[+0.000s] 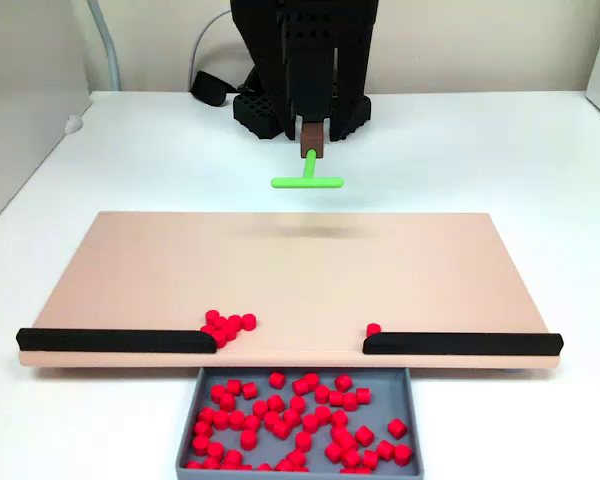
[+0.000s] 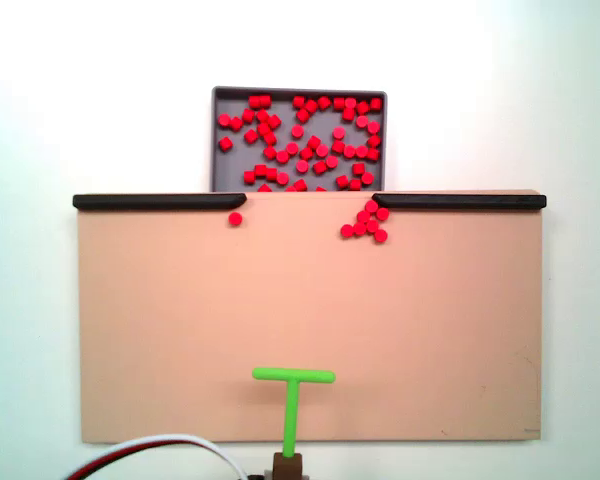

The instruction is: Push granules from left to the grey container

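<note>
Many red granules point(image 1: 300, 415) lie in the grey container point(image 1: 388, 383) at the board's front gap; from above, those granules point(image 2: 300, 135) sit in the container point(image 2: 228, 172) at the top. On the beige board point(image 1: 280, 270) a small cluster of granules point(image 1: 226, 325) rests by the left black strip's inner end, and one granule point(image 1: 373, 329) by the right strip. Seen from above, the cluster point(image 2: 365, 222) is on the right and the single granule point(image 2: 236, 218) on the left. My gripper point(image 1: 312, 135) point(image 2: 288, 464) is shut on a green T-shaped stick point(image 1: 307, 180) point(image 2: 292, 385), raised over the board's far side, well away from the granules.
Two black strips point(image 1: 115, 340) point(image 1: 460, 343) line the board's front edge, leaving a gap over the container. The board point(image 2: 280, 300) lies on a white table point(image 1: 540, 160). The arm's black base point(image 1: 265, 110) and a cable point(image 2: 160, 445) stand behind the board.
</note>
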